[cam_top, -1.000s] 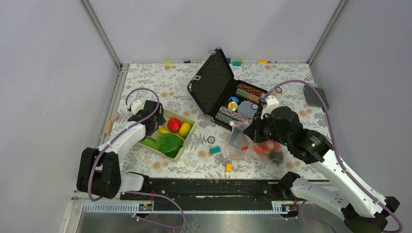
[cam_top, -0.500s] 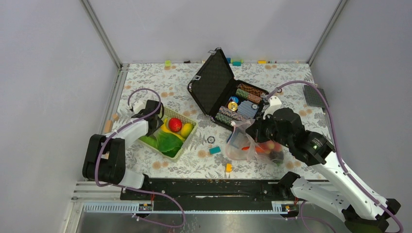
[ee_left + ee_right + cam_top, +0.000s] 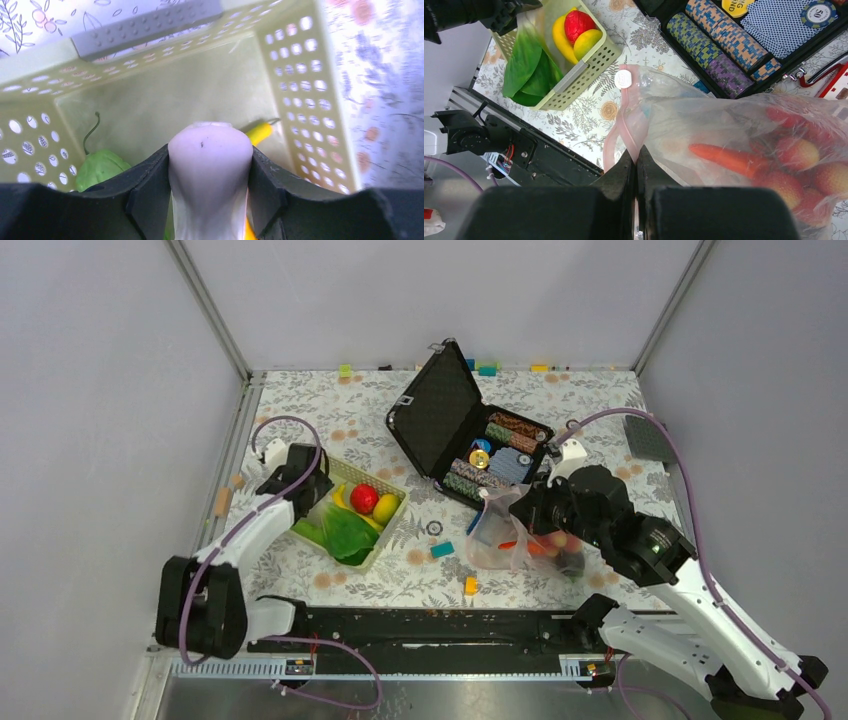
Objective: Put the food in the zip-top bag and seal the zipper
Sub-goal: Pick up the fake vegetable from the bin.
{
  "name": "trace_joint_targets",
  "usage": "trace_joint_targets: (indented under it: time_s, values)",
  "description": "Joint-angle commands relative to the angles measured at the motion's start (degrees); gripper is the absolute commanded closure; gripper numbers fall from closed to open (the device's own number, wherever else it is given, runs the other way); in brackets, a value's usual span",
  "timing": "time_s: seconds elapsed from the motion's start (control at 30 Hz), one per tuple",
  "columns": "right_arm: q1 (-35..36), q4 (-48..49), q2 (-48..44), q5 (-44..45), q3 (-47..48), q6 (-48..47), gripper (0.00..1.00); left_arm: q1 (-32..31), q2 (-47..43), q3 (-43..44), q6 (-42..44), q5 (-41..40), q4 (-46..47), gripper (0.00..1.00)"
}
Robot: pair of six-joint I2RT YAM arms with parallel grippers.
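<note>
Pale green, the basket [image 3: 388, 522] sits left of centre on the flowered table [image 3: 600, 390] in the top view, with the left gripper [image 3: 303, 483] dipped into its left end. The clear zip-top bag [image 3: 497, 540] lies to the right beside the open black case [image 3: 440, 415], the right gripper [image 3: 535, 512] at its mouth. The left wrist view shows the jaws pressing both sides of a pale rounded piece [image 3: 210, 145] inside the basket. In the right wrist view, the jaws are pinched tight on the bag's edge by the pink zipper [image 3: 624, 117]; a carrot [image 3: 726, 157] and red berries [image 3: 796, 152] lie inside.

Plain grey walls [image 3: 450, 300] surround a floral-patterned table [image 3: 600, 400].
</note>
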Motion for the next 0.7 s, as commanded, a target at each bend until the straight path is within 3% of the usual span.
trace_joint_targets:
  time_s: [0.0,0.23,0.47,0.67]
  values:
    - [-0.21,0.01,-1.05,1.12,0.62,2.77,1.00,-0.20,-9.27,1.42,0.06,2.92,0.00,1.00]
    - [-0.13,-7.46,0.74,0.50,5.95,7.82,1.00,-2.15,-23.61,1.82,3.23,7.25,3.18,1.00]
    - [-0.18,-16.99,4.18,2.82,14.22,12.42,1.00,-7.13,-30.18,3.06,7.13,13.40,7.85,1.00]
    - [-0.18,-14.93,7.70,-9.46,18.33,12.64,1.00,-10.07,-33.17,3.71,9.81,22.23,13.60,1.00]
